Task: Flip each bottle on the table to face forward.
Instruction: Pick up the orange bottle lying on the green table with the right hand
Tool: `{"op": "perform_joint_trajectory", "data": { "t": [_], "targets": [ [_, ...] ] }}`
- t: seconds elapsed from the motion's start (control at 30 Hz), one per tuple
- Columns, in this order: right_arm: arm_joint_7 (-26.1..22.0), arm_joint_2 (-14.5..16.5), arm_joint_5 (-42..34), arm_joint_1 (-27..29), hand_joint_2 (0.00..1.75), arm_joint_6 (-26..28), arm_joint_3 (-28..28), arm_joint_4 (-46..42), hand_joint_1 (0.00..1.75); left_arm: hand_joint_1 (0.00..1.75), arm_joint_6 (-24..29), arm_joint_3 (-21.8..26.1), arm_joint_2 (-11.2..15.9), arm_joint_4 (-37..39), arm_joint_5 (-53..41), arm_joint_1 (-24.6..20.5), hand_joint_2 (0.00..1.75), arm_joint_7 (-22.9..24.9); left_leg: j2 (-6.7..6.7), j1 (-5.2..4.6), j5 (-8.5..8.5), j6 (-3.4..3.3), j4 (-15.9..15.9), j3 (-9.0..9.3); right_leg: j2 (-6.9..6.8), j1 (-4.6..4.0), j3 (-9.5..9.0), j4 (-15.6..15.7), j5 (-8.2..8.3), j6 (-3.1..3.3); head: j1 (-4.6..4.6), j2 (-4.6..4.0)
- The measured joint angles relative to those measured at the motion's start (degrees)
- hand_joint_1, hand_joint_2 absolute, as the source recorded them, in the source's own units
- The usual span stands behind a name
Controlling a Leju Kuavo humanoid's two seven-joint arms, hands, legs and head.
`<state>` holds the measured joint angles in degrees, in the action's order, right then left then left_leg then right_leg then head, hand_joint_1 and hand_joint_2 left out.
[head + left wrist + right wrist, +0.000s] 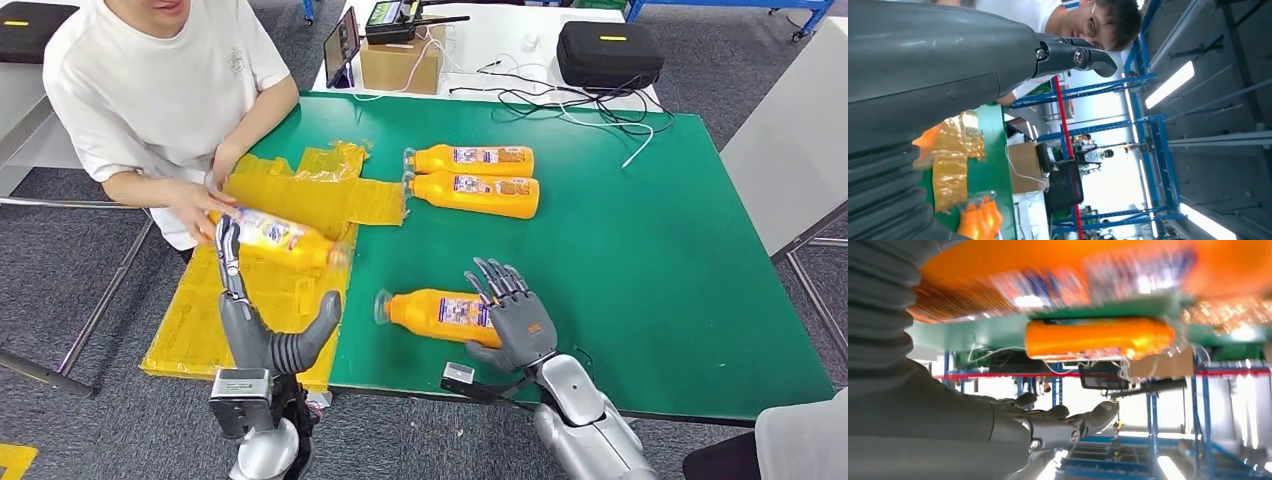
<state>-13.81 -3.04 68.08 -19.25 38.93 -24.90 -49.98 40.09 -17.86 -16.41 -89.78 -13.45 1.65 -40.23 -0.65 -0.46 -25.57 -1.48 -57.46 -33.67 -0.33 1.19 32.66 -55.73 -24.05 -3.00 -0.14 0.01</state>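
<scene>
The right half of the green table lies bare, so a hand could pass freely there from the near edge to the far right corner. Toward the middle, two orange bottles lie side by side, touching, blocking the far centre. A third bottle lies near the front edge with the right hand hovering by it. On the left, yellow wrapping covers the table's edge, and a person leans in there holding another bottle, with the left hand raised just below it. Cables crowd the far edge.
</scene>
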Motion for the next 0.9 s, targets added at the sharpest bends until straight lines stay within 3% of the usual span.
{"op": "perform_joint_trajectory", "data": {
  "t": [0.2, 0.47, 0.83, 0.87, 0.9],
  "targets": [
    [5.49, -2.03, 3.69, -3.1, 1.75, -6.67, -0.51, 3.05, 0.0, 0.0, 0.0, -2.67, 1.17, -0.37, 0.43, 0.63, 1.75, 0.02, 0.07, 0.04, 0.01, 0.01, 0.02, -0.01, 0.03, -0.03, 0.02, -0.02, 0.0, 0.01, 0.01, 0.01],
    [6.14, -2.67, 3.93, -4.69, 1.75, -8.11, -1.13, 4.79, 0.0, 0.0, 0.0, -3.74, 1.7, -0.38, 0.25, 1.09, 1.75, 0.02, 0.05, 0.02, 0.0, 0.01, 0.01, -0.07, 0.02, -0.01, 0.05, -0.02, 0.0, 0.0, 0.01, 0.0],
    [7.73, -2.5, 1.74, -9.21, 1.75, -21.58, -3.75, 7.22, 0.0, 0.0, 0.0, -4.13, 1.53, -1.73, -1.66, 1.76, 1.75, 0.02, 0.18, 0.03, 0.01, 0.01, 0.02, 0.12, 0.09, -0.02, -0.06, -0.01, 0.03, 0.01, 0.01, 0.0],
    [8.25, -2.4, 1.47, -9.61, 1.75, -22.55, -4.0, 7.44, 0.3, 0.0, 0.0, -4.23, 1.56, -1.78, -1.53, 1.76, 1.75, 0.02, 0.19, 0.03, 0.01, 0.01, 0.02, 0.17, 0.1, -0.02, -0.09, -0.01, 0.03, 0.01, 0.01, -0.01],
    [8.99, -2.26, 1.23, -9.94, 1.75, -23.32, -4.21, 7.65, 0.71, 0.0, 0.0, -4.32, 1.58, -1.8, -1.45, 1.76, 1.75, 0.02, 0.19, 0.03, 0.01, 0.01, 0.02, 0.2, 0.1, -0.02, -0.12, -0.01, 0.03, 0.01, 0.01, -0.01]
  ]
}}
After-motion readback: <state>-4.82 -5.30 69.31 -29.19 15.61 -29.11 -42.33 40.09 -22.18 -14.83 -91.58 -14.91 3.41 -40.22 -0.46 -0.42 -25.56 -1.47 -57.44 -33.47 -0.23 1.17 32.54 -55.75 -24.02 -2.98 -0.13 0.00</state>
